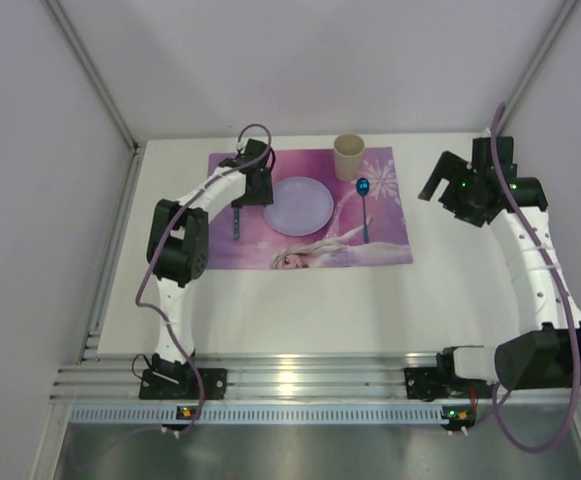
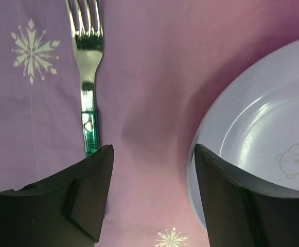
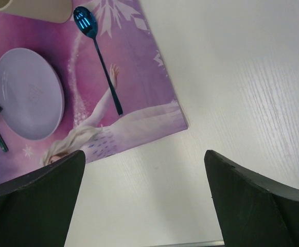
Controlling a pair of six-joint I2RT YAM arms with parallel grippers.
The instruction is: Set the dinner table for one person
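A purple-pink cartoon placemat [image 1: 370, 245] lies on the white dinner table [image 1: 300, 310]. On it are a lavender plate [image 1: 303, 205], a beige cup [image 1: 349, 157], a blue spoon [image 1: 364, 208] to the right of the plate and a fork [image 1: 237, 222] to its left. My left gripper [image 1: 250, 195] is open and empty, low over the mat between the fork [image 2: 87, 77] and the plate [image 2: 262, 144]; its left finger covers the end of the fork's green handle. My right gripper [image 1: 448, 185] is open and empty above bare table, right of the mat.
The right wrist view shows the spoon [image 3: 100, 56], the plate [image 3: 28, 92], the cup's base [image 3: 31, 7], the mat's corner [image 3: 159, 116] and bare tabletop [image 3: 231, 103]. White walls enclose the table on three sides. An aluminium rail [image 1: 300, 380] runs along the near edge.
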